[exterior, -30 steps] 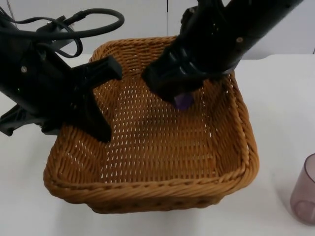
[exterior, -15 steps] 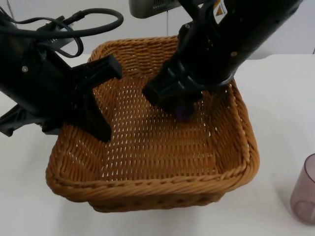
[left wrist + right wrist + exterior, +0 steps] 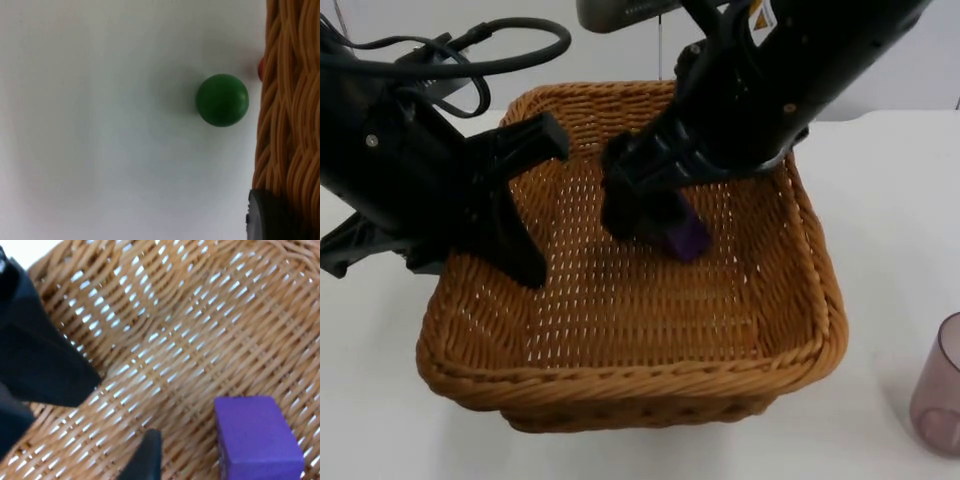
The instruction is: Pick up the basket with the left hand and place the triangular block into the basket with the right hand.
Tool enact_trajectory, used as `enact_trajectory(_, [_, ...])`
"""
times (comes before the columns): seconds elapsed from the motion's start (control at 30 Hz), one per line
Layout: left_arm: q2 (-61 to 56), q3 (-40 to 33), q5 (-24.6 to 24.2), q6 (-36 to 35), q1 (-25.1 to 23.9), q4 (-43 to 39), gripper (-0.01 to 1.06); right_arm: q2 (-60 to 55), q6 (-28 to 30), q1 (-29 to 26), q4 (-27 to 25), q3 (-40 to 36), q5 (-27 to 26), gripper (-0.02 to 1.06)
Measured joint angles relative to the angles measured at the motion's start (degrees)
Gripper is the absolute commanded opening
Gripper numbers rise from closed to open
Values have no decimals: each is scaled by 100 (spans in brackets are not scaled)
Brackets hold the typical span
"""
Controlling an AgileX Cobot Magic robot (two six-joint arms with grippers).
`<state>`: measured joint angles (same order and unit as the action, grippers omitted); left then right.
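The woven brown basket [image 3: 620,385] is held off the table by my left gripper [image 3: 525,200], which is shut on its left rim. In the left wrist view a black fingertip [image 3: 267,215] presses against the basket wall [image 3: 287,125]. My right gripper [image 3: 650,215] reaches down inside the basket with its fingers open. The purple block [image 3: 683,233] lies on the basket floor just beside it. In the right wrist view the purple block [image 3: 255,437] rests free on the weave, apart from the black fingertip [image 3: 145,455].
A translucent purple cup [image 3: 940,400] stands at the table's right edge. Under the lifted basket, a green ball [image 3: 222,100] sits on the white table, with a small red object [image 3: 260,69] half hidden by the basket wall.
My right gripper has dropped lower into the basket and opened, letting go of the purple block, which now lies on the basket floor. The left arm and basket have hardly moved.
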<state>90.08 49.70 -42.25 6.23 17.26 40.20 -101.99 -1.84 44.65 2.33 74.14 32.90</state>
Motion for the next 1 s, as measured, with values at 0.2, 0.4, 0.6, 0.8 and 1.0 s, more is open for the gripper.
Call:
enact_trajectory(0.2, [0,0,-12,0,0,0,0,133,5,13,14,0,-158,93])
enact_trajectory(0.4, [0,0,-12,0,0,0,0,505,-65,13,159,0,-239,93])
enact_trajectory(0.6, [0,0,-12,0,0,0,0,1042,-636,13,812,0,-216,105])
enact_trajectory(0.8, [0,0,-12,0,0,0,0,1552,-2079,1,2503,0,217,105])
enact_trajectory(1.0, [0,0,-12,0,0,0,0,1931,-2749,-54,3364,0,757,105])
